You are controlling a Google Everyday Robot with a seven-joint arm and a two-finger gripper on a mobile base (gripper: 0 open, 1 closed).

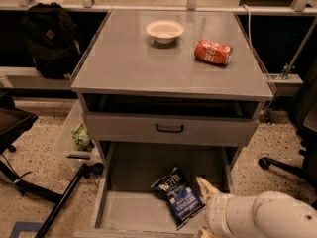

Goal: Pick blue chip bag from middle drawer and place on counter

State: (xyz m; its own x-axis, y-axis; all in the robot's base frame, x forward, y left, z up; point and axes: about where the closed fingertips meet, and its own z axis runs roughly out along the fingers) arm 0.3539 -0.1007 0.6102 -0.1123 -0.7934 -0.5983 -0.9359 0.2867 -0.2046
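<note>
Counter (148,63) spreads broad and grey across the cabinet top, carrying a red soda can (213,52) on its side at the right and a white bowl (165,30) towards the back. Below it sits a closed drawer front (124,129) with a black handle. Under that the middle drawer (133,207) stands pulled out. My white arm comes in from the lower right, and my gripper (205,202) sits low in the drawer's right front corner, just beside the bag. It is wide open. A black backpack (49,38) leans at far left. The blue chip bag (179,198) lies flat on the drawer floor, right of centre. A small green packet (81,137) rests in a clear plastic bin left of the cabinet.
</note>
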